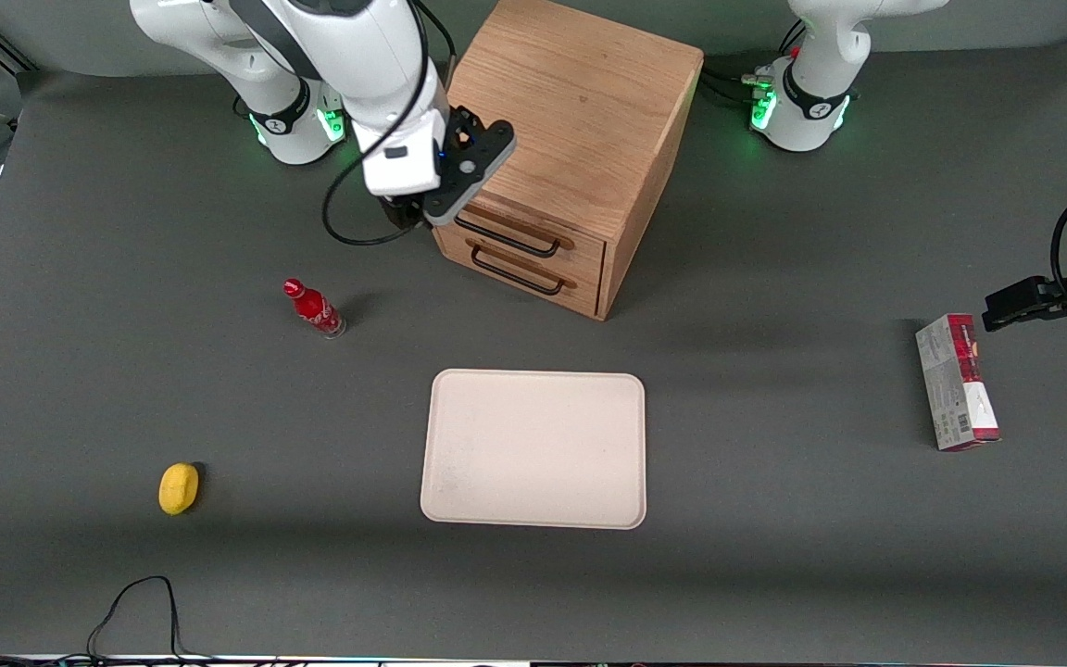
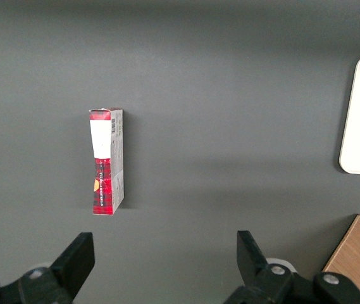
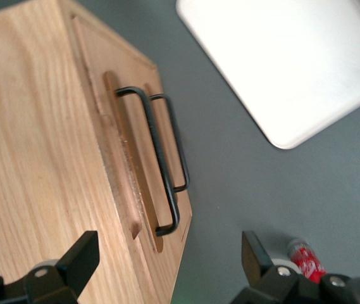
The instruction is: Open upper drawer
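Observation:
The oak cabinet [image 1: 580, 102] stands at the back of the table, its two drawers facing the front camera at an angle. The upper drawer [image 1: 533, 232] looks shut; its thin black bar handle [image 1: 508, 238] runs across it, above the bottom drawer's matching handle [image 1: 515, 275]. My right gripper [image 1: 408, 213] hangs at the cabinet's front corner toward the working arm's end, well above the upper drawer. In the right wrist view the gripper [image 3: 167, 259] is open and empty, one finger [image 3: 81, 256] over the cabinet's wood, the other over the table. The upper handle [image 3: 159, 164] lies well below the fingertips, untouched.
A beige tray [image 1: 533, 449] lies nearer the front camera than the cabinet. A small red bottle [image 1: 314, 308] stands near the gripper. A yellow object [image 1: 179, 487] lies nearer the camera. A red and white box [image 1: 957, 382] lies toward the parked arm's end.

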